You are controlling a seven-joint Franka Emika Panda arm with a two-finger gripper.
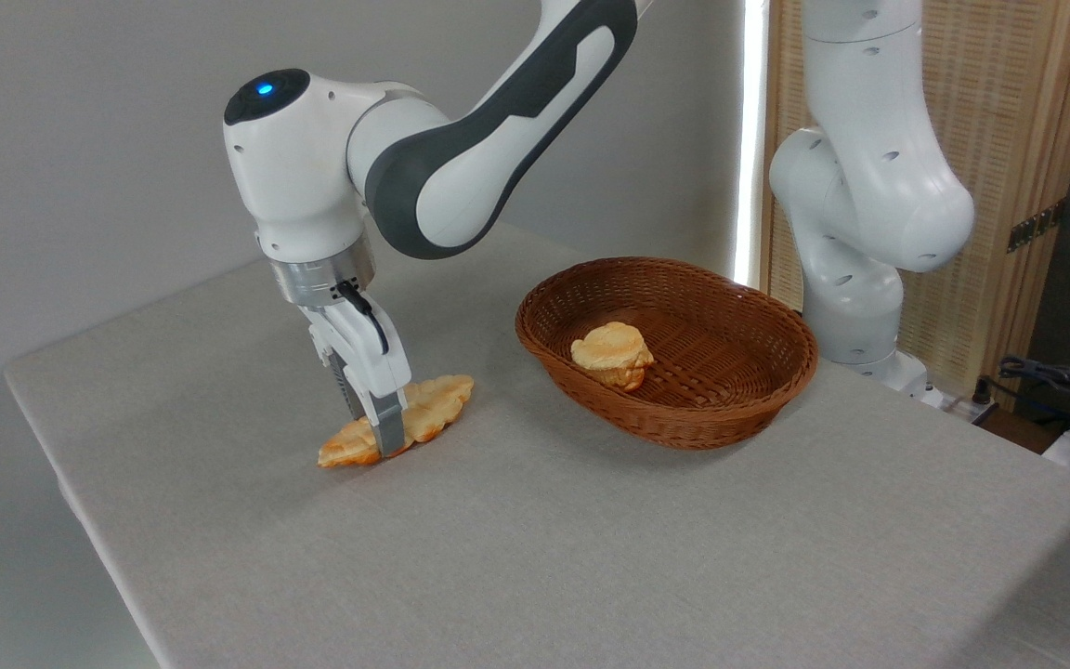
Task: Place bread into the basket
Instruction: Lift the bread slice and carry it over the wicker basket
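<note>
The bread [410, 423] lies flat on the grey table [591, 539], well apart from the basket [684, 418] at its three o'clock, its middle pinched between the fingers of the lowered gripper [388, 437].

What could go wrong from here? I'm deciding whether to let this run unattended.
The gripper sits down over the bread left of its middle, so the long pastry may tilt or slip once lifted. A hard squeeze could crush its flaky top. The bun already lies in the basket near the left rim, so a low carry might clip the rim or land the bread on the bun.
</note>
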